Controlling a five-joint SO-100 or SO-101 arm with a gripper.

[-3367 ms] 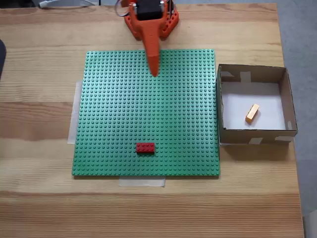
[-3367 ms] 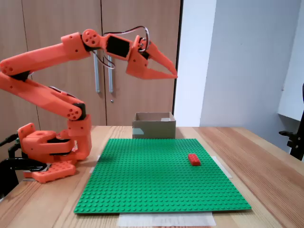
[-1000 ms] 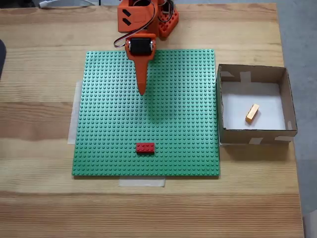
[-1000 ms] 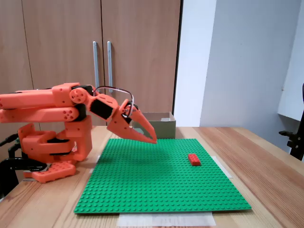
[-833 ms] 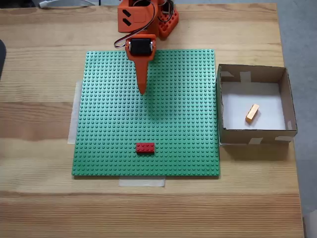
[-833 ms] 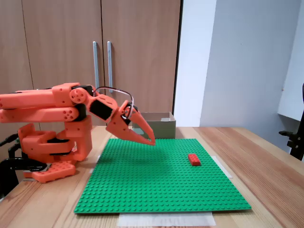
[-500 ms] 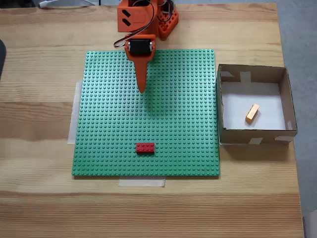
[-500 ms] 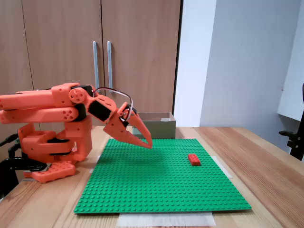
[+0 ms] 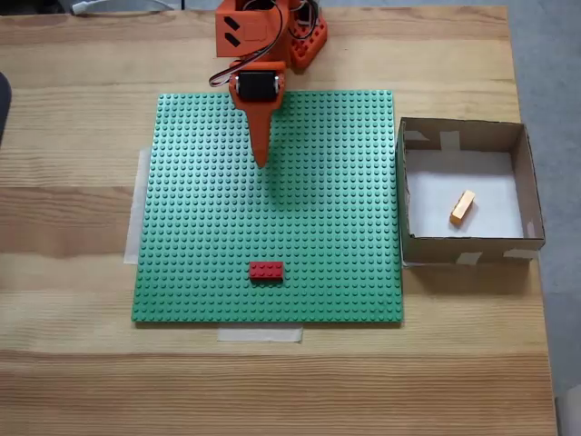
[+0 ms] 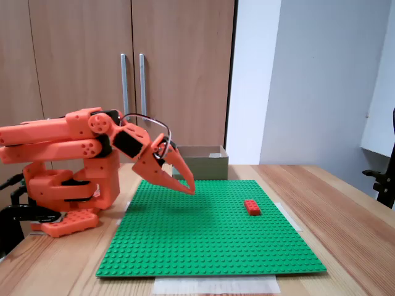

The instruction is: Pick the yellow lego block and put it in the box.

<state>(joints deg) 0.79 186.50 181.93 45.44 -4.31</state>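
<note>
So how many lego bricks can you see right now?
2. A red brick sits near the front edge of the green baseplate; the yellow lego block lies inside the box.

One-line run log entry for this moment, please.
task: done | yellow lego block: in box | gripper: shut, empty, over green baseplate | red brick: on baseplate

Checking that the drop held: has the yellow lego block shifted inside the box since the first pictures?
No. The yellow lego block lies at the same spot on the white bottom of the box, equally far from its walls as before.
</note>
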